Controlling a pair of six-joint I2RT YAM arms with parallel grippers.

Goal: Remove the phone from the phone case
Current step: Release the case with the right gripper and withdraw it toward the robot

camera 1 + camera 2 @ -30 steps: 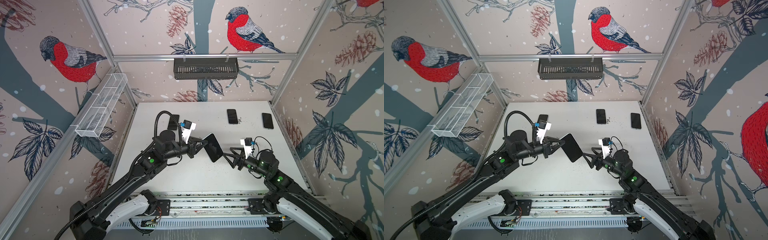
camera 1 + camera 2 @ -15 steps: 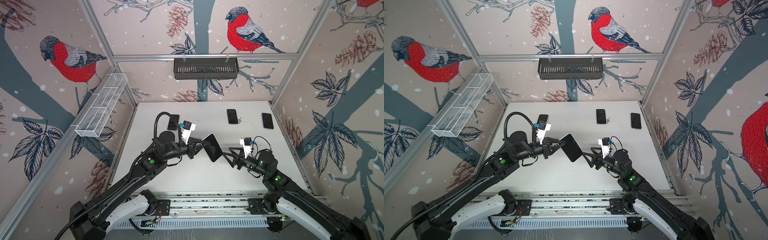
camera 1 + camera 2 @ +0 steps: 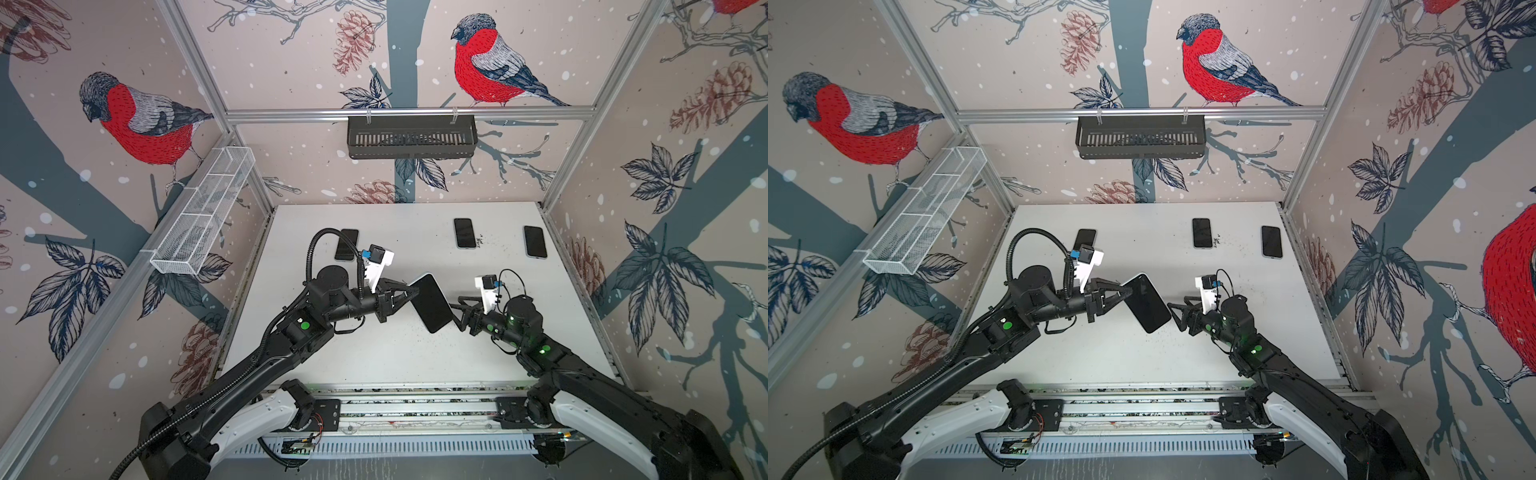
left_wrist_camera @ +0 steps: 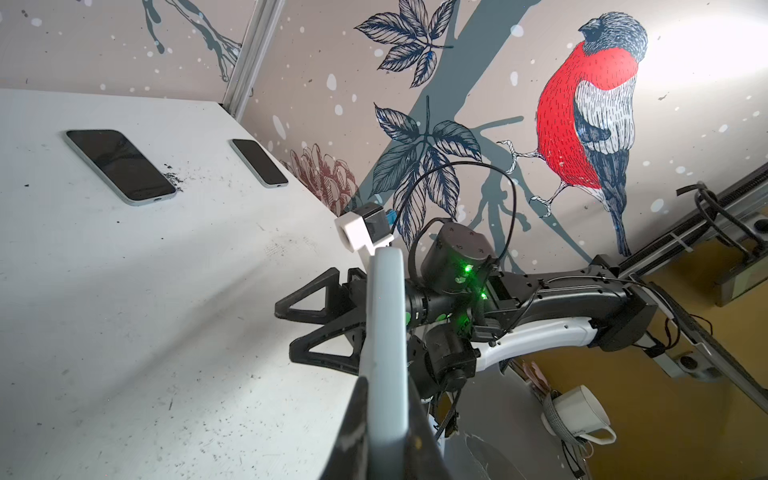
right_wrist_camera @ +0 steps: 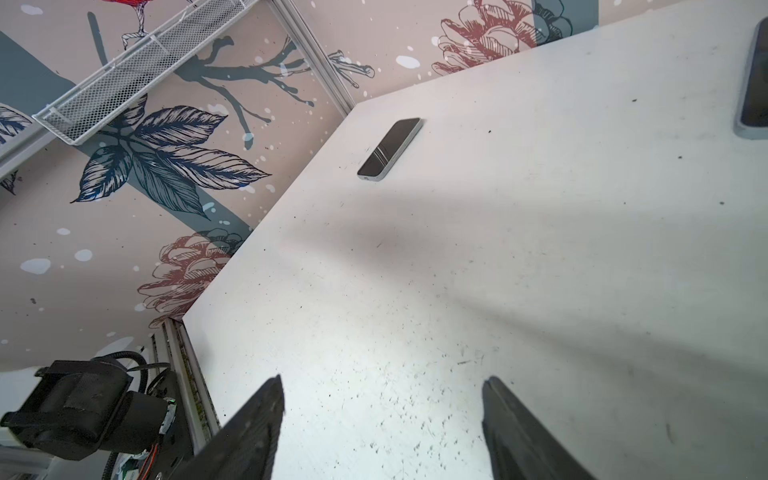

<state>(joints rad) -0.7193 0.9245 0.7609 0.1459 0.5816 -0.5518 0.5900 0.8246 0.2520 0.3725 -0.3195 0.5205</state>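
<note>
Left wrist view: left tool (image 4: 387, 399) pinches the phone (image 4: 384, 311) above the table (image 4: 124, 291) — right tool (image 4: 284, 332) spread wide, empty.

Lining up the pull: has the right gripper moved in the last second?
Yes. The right gripper has shifted slightly left, away from the rightmost table phone and closer to the held phone.

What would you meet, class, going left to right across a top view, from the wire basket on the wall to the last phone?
white wire basket → left table phone → held phone, gripped by the left gripper → middle table phone → right table phone
</note>
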